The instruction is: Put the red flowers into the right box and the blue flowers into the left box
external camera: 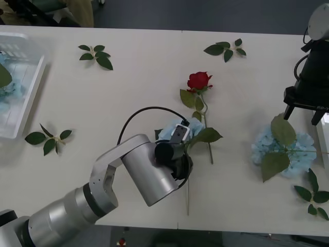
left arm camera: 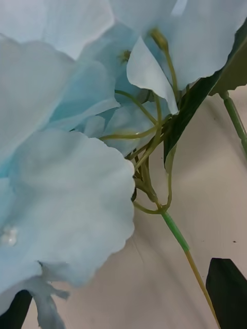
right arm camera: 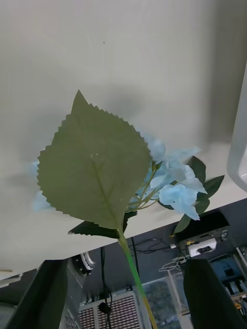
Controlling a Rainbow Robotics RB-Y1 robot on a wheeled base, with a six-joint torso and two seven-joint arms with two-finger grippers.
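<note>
One red flower (external camera: 199, 81) lies on the table past the middle, its stem running toward me. My left gripper (external camera: 177, 140) hovers over a blue flower (external camera: 165, 131) just left of that stem. In the left wrist view the pale petals (left arm camera: 62, 169) are very close, and the thin green stem (left arm camera: 177, 234) runs between my open black fingers (left arm camera: 226, 285). A second blue flower (external camera: 284, 148) with big leaves lies at the right. My right gripper (external camera: 303, 109) hangs open just behind it, its stem (right arm camera: 135, 272) passing between the fingers (right arm camera: 211, 293). The left box (external camera: 26, 105) holds blue petals. The right box (external camera: 322, 135) shows its rim.
Loose leaf sprigs lie at the back left (external camera: 96, 55), back right (external camera: 225, 49), front left (external camera: 49, 139) and front right (external camera: 313, 195). The table's near edge (external camera: 216, 229) runs just below the left arm's elbow.
</note>
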